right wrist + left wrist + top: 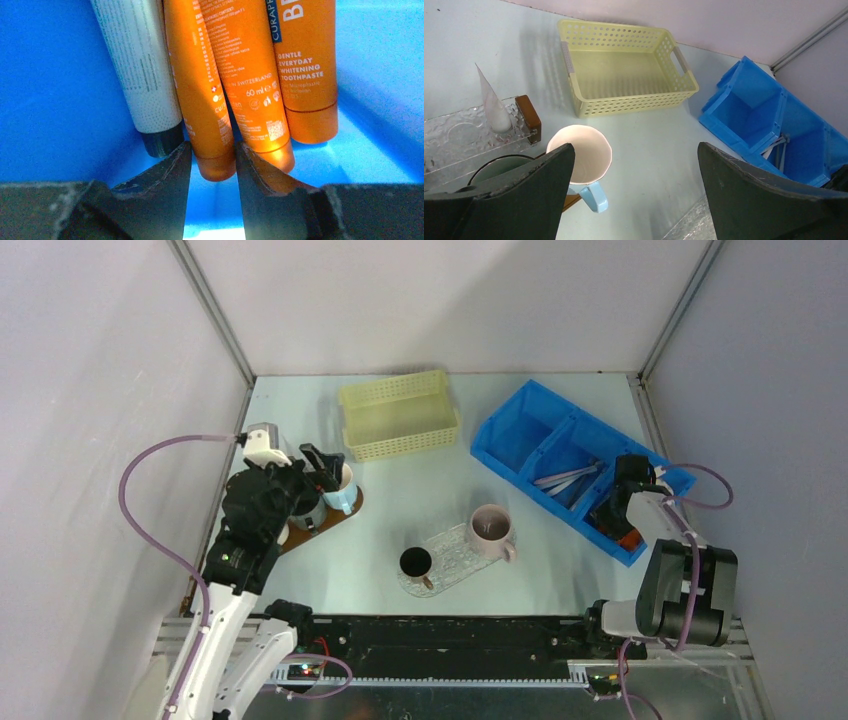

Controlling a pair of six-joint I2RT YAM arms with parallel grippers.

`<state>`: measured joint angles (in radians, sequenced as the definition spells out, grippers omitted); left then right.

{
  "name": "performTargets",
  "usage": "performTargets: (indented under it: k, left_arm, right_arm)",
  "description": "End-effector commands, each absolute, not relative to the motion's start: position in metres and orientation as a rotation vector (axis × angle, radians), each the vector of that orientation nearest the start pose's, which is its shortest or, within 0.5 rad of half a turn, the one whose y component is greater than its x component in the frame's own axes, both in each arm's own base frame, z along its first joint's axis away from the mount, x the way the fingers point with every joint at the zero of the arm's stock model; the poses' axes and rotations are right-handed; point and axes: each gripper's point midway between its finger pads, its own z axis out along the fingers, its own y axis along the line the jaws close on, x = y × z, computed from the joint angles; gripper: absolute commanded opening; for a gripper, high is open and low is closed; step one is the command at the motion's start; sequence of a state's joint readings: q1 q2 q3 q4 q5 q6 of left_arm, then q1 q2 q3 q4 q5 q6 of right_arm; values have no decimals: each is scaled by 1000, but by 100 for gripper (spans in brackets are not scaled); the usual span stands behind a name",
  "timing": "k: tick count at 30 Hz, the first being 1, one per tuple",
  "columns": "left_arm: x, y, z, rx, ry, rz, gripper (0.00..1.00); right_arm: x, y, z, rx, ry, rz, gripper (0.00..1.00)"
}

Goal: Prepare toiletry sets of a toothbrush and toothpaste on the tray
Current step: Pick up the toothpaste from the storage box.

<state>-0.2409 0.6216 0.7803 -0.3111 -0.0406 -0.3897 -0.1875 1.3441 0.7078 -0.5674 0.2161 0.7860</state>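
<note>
So, at the far left the left gripper (634, 165) hangs with its fingers wide apart and nothing between them, over a blue-handled mug (580, 152) and a green mug (499, 167) on a wooden tray (352, 505). Beyond them sits a yellow basket (405, 445). Mid-table lies the glass tray (455, 545), carrying a black mug (415, 562) and a pink mug (490, 530); no brush or tube shows on it, so no set looks made yet.

To the right is the blue bin (520, 425): toothbrushes (565, 478) in its middle compartment, the tubes in the near one. The right gripper (212, 147) is down in that near compartment, and its fingers look clamped on the cap end of one orange tube (197, 110). A white tube (140, 65) touches that tube on one side and a second orange tube (250, 100) on the other, with a third (305, 75) beside that.

The hold is my worry. It sits only at the cap, so on a lift the long body could swing or slide out. The fingers are wedged between neighbours, so these may be dragged up or tipped over. A tilted tube could also catch the bin wall on its way out, or land across a mug and miss the tray
</note>
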Motion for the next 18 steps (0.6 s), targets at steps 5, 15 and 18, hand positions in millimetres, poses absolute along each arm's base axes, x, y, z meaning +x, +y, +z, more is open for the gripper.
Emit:
performTargets:
  k: [5,15,18]
  left_arm:
    - [270,-76,293,-129,1730,-412,100]
    - [270,-77,292,-130,1731,-417,100]
    - [268,-77,295,-129,1724,-421,100]
  right_arm:
    - [250,-53,-3,1362,2457,-102,44]
    - [248,-51,-6,1351,2488,-91,44]
    - [252,-53,5,1329,2453,-82,33]
